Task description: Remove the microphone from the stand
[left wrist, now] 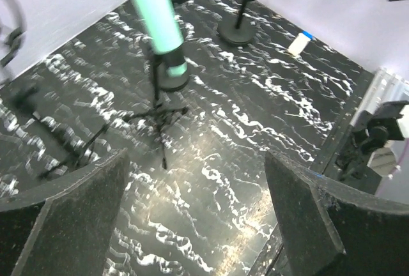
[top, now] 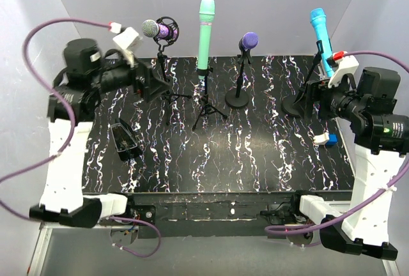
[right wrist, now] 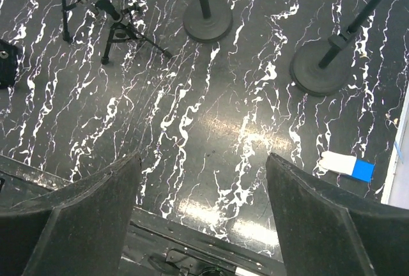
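Observation:
Several microphones stand on stands along the back of the black marbled table [top: 255, 161]: a silver-and-purple one [top: 155, 30] in a shock mount, a tall green one [top: 205, 33] on a tripod, a purple one [top: 248, 41] and a blue one [top: 321, 36] on round bases. My left gripper [top: 153, 84] is open and empty, raised to the left of the green microphone [left wrist: 153, 14], which shows blurred ahead of my left fingers [left wrist: 70, 212]. My right gripper [top: 311, 100] is open and empty, beside the blue microphone's stand [right wrist: 324, 71].
A small black holder [top: 124, 140] lies on the table at the left. A white-and-blue block [top: 326, 138] lies at the right edge, also in the right wrist view [right wrist: 345, 165]. The tripod's legs [left wrist: 156, 116] spread over the table. Grey walls surround it.

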Motion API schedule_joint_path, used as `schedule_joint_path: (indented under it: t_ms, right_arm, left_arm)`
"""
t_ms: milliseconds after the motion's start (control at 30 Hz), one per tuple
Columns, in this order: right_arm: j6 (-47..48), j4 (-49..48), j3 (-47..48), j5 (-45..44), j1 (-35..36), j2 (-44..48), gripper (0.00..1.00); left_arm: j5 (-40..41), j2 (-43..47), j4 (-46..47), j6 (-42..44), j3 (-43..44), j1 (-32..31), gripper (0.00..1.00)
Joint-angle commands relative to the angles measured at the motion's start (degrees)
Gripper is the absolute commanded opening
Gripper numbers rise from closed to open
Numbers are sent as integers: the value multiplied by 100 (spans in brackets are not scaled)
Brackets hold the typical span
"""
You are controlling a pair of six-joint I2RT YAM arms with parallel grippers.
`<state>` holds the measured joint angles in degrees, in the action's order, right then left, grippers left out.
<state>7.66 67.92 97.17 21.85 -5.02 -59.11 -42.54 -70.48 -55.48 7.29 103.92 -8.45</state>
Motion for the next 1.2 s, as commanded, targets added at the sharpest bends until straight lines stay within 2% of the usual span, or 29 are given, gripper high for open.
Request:
schedule_joint_path:
  t_ms: [0, 167, 400, 633, 867, 1000, 1100, 1167]
  right_arm:
    - [-124, -235, 285, 206, -8, -206, 85]
    - [-300, -525, 136, 566, -8, -145, 85]
    - [-529, -719, 31, 602, -8, -83, 83]
    - [-485, -772, -154, 435, -8, 31, 82]
    - [-511, -859, -233, 426, -8, 14, 82]
    - [-529, -886, -294, 426, -8, 22, 81]
    - [-529, -912, -356, 417, -8, 31, 81]
    - [-511, -921, -400, 408, -8, 40, 81]
  left_arm:
    - [544, -606, 485, -106, 611, -1104, 86]
    - [958, -1353, 609, -561, 1472, -1475, 85]
    - [2099, -1881, 898, -685, 1456, -1914, 88]
    - [3550, -2698, 943, -1229, 2246, -2284, 88]
    - [4086, -3173, 829, -1309, 2475, -2354, 87]
    - [4341, -3297, 899, -1265, 2493, -2372, 83]
    - [4255, -3306, 899, -1177, 2467, -2372, 73]
    - [3887, -3262, 917, -1107, 2405, -2372, 64]
